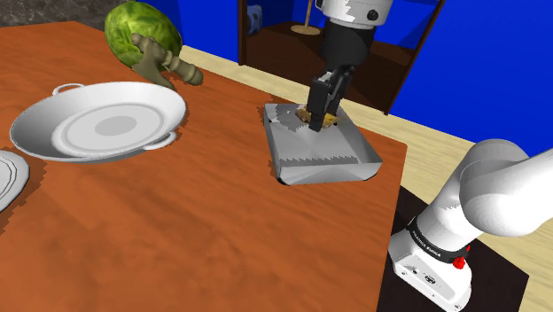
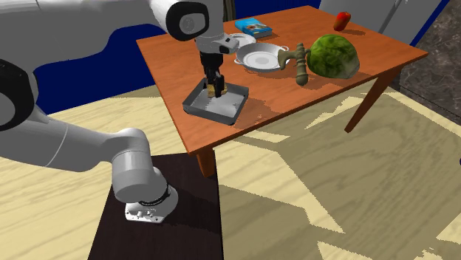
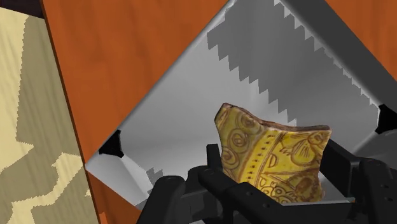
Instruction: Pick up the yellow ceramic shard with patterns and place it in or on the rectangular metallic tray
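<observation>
Fingers pinch the yellow patterned shard just above the grey tray on the worktop, so placing looks nearly done; the next move calls for easing down and spreading them to release.

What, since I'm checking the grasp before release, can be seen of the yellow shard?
The yellow shard is a curved, jagged-edged fragment that looks ceramic, painted with dark brown spirals, dots and lines. It lies roughly flat, clasped between the two black fingers of the gripper, over the inside of the grey metallic tray. Its lower edge is hidden by the fingers, so I cannot tell whether it touches the tray floor.
</observation>
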